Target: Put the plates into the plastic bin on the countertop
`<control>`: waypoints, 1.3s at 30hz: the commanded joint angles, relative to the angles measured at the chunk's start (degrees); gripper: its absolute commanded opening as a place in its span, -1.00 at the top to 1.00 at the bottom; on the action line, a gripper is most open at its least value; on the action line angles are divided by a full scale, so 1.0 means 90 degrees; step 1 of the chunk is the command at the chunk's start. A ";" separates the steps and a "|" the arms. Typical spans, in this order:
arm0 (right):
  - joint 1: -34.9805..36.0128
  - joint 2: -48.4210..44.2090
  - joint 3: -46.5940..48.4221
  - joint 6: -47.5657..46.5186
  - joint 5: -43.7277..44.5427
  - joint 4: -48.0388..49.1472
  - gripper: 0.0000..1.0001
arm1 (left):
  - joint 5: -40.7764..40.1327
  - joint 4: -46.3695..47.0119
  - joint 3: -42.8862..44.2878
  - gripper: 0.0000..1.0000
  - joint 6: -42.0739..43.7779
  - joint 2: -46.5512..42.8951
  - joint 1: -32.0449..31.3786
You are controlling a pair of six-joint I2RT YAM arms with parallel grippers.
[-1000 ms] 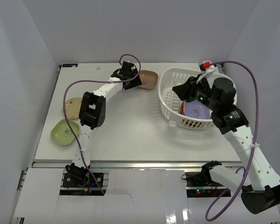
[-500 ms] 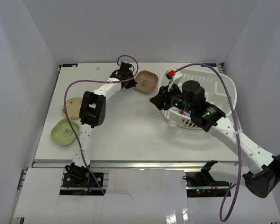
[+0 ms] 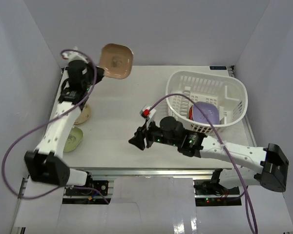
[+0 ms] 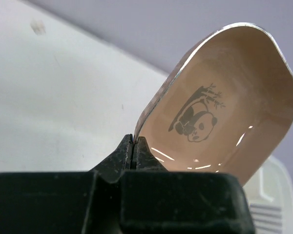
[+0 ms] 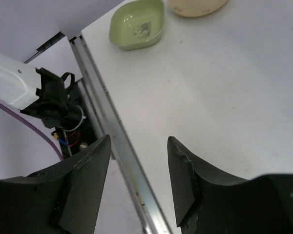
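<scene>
The left end effector (image 4: 135, 146) is being held clamped on the rim of the panda-printed brown plate (image 4: 219, 107), high above the counter (image 3: 122, 112). The right end effector (image 5: 138, 146) is being held apart over the counter's front half, the plastic bin (image 3: 232, 90) to its right.

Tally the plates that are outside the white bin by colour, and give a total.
Brown plate: 1
Cream plate: 1
Green plate: 1
Total: 3
</scene>
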 commanded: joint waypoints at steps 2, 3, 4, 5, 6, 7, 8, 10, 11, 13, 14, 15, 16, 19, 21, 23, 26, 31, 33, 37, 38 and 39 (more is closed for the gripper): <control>0.1009 0.0729 -0.0635 0.1144 0.1258 0.2256 -0.13 | -0.0654 0.0052 -0.0978 1.00 -0.0028 -0.2470 0.0184; 0.1145 0.0926 -0.0636 0.1300 0.1426 0.2436 -0.13 | -0.1043 -0.0210 -0.1056 1.00 0.0098 -0.3141 0.0213; 0.1321 0.1141 -0.0607 0.1544 0.1534 0.2611 -0.13 | -0.1192 -0.0377 -0.1086 1.00 0.0138 -0.3438 0.0214; 0.1361 0.1626 -0.0404 0.1633 0.1738 0.2797 -0.15 | -0.1309 -0.0533 -0.1038 1.00 0.0196 -0.3692 0.0214; 0.1410 0.1921 -0.0208 0.1692 0.1798 0.2779 -0.16 | -0.1407 -0.0825 -0.0980 1.00 0.0264 -0.3917 0.0214; 0.1410 0.2253 0.0026 0.1751 0.1837 0.2741 -0.22 | -0.1505 -0.0992 -0.0815 1.00 0.0313 -0.4316 0.0214; 0.1410 0.2923 0.0299 0.1751 0.1925 0.2682 -0.23 | -0.1525 -0.1110 -0.0755 1.00 0.0333 -0.4494 0.0214; 0.1410 0.3658 0.1391 0.1722 0.1965 0.2283 -0.31 | -0.1506 -0.1403 -0.0745 1.00 0.0343 -0.4971 0.0214; 0.1410 0.4387 0.1821 0.1703 0.2071 0.2088 -0.35 | -0.1506 -0.1511 -0.0754 1.00 0.0334 -0.5100 0.0214; 0.1391 0.5085 0.3149 0.1654 0.2179 0.1531 -0.45 | -0.1496 -0.1813 -0.0832 1.00 0.0304 -0.5324 0.0214; 0.1381 0.5687 0.3569 0.1654 0.2276 0.1355 -0.48 | -0.1477 -0.1950 -0.0987 1.00 0.0304 -0.5548 0.0214; 0.1352 0.5983 0.4433 0.1683 0.2277 0.0947 -0.52 | -0.1457 -0.2019 -0.1056 1.00 0.0304 -0.5647 0.0214; 0.1313 0.6286 0.4848 0.1731 0.2268 0.0731 -0.54 | -0.1428 -0.2077 -0.1125 1.00 0.0304 -0.5725 0.0214; 0.1254 0.7244 0.6203 0.1848 0.2326 0.0223 -0.67 | -0.1330 -0.2195 -0.1320 1.00 0.0333 -0.5969 0.0214; 0.1206 0.7889 0.6851 0.1975 0.2287 -0.0051 -0.71 | -0.1145 -0.2205 -0.1360 1.00 0.0411 -0.6018 0.0214; 0.1098 0.8582 0.8081 0.2208 0.1917 -0.0803 -0.72 | -0.1028 -0.2205 -0.1311 1.00 0.0509 -0.5990 0.0214; 0.0952 0.8887 0.8524 0.2376 0.1692 -0.0893 -0.76 | -0.0920 -0.2205 -0.1243 1.00 0.0539 -0.5999 0.0214; 0.0630 0.9208 0.8514 0.3282 0.0844 -0.0883 -0.68 | -0.0734 -0.2195 -0.1057 1.00 0.0509 -0.6155 0.0214; 0.0532 0.9490 0.8748 0.3547 0.0628 -0.0844 -0.60 | -0.0734 -0.2166 -0.1028 1.00 0.0509 -0.6233 0.0223; 0.0473 0.9951 0.9119 0.4307 0.0042 -0.0639 -0.27 | -0.0851 -0.2146 -0.1028 1.00 0.0616 -0.6389 0.0214; 0.0463 0.9990 0.9120 0.4358 -0.0056 -0.0561 -0.16 | -0.0900 -0.2146 -0.1037 1.00 0.0655 -0.6400 0.0214; 0.0434 0.9981 0.9071 0.4417 -0.0086 -0.0551 -0.08 | -0.0949 -0.2156 -0.1057 1.00 0.0685 -0.6429 0.0214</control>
